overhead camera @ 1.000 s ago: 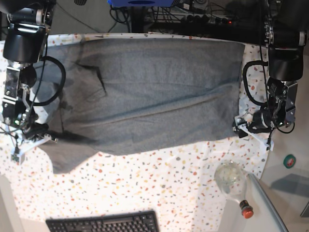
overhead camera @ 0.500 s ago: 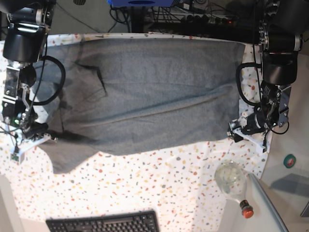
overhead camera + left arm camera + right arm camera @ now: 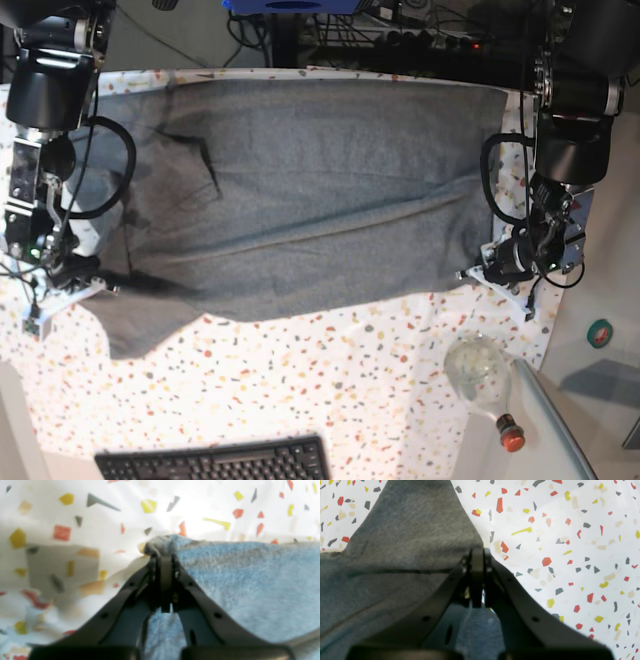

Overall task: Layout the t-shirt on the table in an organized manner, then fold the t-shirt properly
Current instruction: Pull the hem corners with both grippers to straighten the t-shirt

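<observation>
The heather-grey t-shirt [image 3: 320, 190] lies spread across the speckled white table [image 3: 330, 390], with a sleeve flap at the lower left. My left gripper [image 3: 470, 274] is at the shirt's lower right corner. In the left wrist view the left gripper [image 3: 162, 555] is shut on a bunched corner of the t-shirt [image 3: 250, 580], lying on the table [image 3: 75, 512]. My right gripper [image 3: 98, 286] is at the shirt's left edge by the sleeve. In the right wrist view the right gripper [image 3: 477, 552] is shut on the edge of the t-shirt [image 3: 407, 542], over the table [image 3: 570, 542].
A black keyboard [image 3: 215, 462] lies at the front edge. A clear glass bottle with a red cap [image 3: 482, 375] lies at the front right, by a grey board. A green roll [image 3: 600, 333] sits off the table's right. Cables and gear line the back.
My left gripper has moved leftward in the base view, closing on the shirt's lower right corner. The right arm has not moved.
</observation>
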You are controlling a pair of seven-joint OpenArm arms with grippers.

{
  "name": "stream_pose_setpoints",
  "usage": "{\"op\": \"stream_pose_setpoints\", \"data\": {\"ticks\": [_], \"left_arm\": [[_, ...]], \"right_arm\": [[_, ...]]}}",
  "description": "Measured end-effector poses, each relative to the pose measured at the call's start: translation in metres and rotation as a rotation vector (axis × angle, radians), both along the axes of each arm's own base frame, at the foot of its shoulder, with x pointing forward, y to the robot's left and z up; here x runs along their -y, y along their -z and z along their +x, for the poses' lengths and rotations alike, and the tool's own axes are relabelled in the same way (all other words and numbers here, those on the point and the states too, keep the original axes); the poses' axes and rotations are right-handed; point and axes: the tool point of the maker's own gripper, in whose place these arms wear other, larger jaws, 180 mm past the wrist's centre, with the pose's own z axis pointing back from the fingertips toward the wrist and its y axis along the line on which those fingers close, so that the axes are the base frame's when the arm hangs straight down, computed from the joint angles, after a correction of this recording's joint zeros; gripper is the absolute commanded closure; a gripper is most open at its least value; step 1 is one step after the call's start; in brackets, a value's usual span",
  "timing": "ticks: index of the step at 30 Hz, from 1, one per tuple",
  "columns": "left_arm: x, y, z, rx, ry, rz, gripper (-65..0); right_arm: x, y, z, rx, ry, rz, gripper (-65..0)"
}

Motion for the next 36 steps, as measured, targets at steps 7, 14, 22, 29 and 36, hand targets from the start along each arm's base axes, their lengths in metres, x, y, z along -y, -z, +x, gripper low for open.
{"op": "stream_pose_setpoints", "data": {"ticks": [7, 14, 22, 29, 36], "left_arm": [[0.021, -0.051, 0.039, 0.086, 0.086, -0.009, 0.0], [0.031, -0.075, 0.049, 0.123, 0.128, -0.003, 0.0], [0.032, -0.082, 0.055, 0.147, 0.133, -0.001, 0.0], [0.032, -0.082, 0.054, 0.146, 0.133, -0.001, 0.0], [0.030, -0.081, 0.053, 0.142, 0.132, 0.001, 0.0]], "right_arm": [[0.015, -0.023, 0.020, 0.050, 0.001, -0.035, 0.0], [0.022, -0.035, 0.043, 0.130, -0.171, -0.077, 0.0], [0.043, -0.021, 0.055, 0.180, -0.259, -0.075, 0.0], [0.055, 0.009, 0.046, 0.089, -0.342, -0.087, 0.0], [0.030, 0.018, 0.051, 0.098, -0.566, -0.179, 0.0]]}}
